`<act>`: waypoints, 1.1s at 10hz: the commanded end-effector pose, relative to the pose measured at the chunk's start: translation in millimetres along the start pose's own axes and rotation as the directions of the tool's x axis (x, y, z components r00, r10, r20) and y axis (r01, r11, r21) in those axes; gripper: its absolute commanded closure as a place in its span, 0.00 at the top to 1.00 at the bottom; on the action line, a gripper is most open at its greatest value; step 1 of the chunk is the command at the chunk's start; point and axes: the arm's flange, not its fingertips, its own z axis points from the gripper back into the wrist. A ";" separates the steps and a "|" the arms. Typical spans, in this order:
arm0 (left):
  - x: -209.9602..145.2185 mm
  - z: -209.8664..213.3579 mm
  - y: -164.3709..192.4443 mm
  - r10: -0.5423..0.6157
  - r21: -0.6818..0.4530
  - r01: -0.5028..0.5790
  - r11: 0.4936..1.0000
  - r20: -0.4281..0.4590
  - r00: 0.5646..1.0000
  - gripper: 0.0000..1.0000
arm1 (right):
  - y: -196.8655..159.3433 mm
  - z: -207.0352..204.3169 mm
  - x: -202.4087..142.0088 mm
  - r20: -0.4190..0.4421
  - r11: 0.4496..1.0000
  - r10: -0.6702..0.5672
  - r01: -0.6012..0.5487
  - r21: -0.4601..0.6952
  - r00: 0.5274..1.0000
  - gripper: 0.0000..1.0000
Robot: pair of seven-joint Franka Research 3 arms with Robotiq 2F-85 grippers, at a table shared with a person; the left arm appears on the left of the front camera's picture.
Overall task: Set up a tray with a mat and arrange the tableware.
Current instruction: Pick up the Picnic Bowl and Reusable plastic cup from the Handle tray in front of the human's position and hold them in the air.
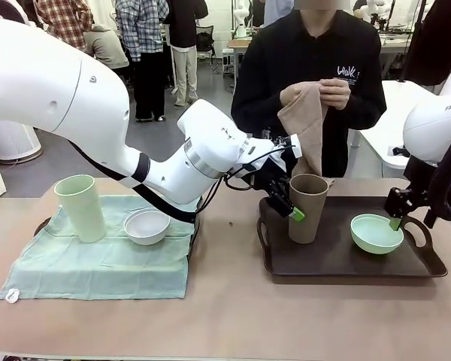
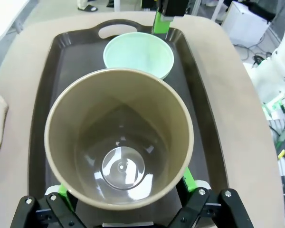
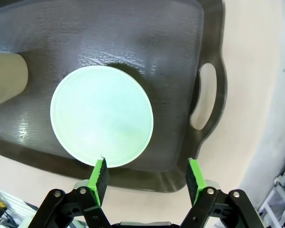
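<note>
A tan-brown tumbler (image 1: 308,214) stands upright on the bare dark tray (image 1: 331,259) at the right. My left gripper (image 1: 295,210) reaches across and is open around it, a green pad on each side (image 2: 190,180). Beside it on the same tray (image 2: 42,95) sits the mint green bowl (image 1: 376,232). My right gripper (image 1: 395,222) hangs open at that bowl's (image 3: 102,116) rim, one fingertip (image 3: 99,173) just touching the edge and nothing between the fingers. At the left, a pale green tumbler (image 1: 81,207) and a white bowl (image 1: 146,226) rest on a light green mat (image 1: 98,263).
Across the table a person holds a tan cloth (image 1: 304,120) in both hands above the dark tray's far edge. Dark tray handles (image 1: 195,229) poke out from under the green mat. Bare tabletop (image 1: 233,316) runs along the front and between the two setups.
</note>
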 end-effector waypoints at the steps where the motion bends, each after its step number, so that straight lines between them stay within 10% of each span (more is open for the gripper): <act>1: 6.8 -5.1 2.0 0.000 0.007 0.000 1.000 0.012 1.000 1.00 | 1.3 -13.8 7.4 0.034 1.000 0.023 -0.023 0.005 0.999 0.85; 11: 1.9 -38.9 -2.5 -0.047 -0.016 0.048 0.999 0.081 0.996 1.00 | 7.4 -41.0 29.8 0.083 1.000 0.010 -0.009 -0.001 0.996 0.85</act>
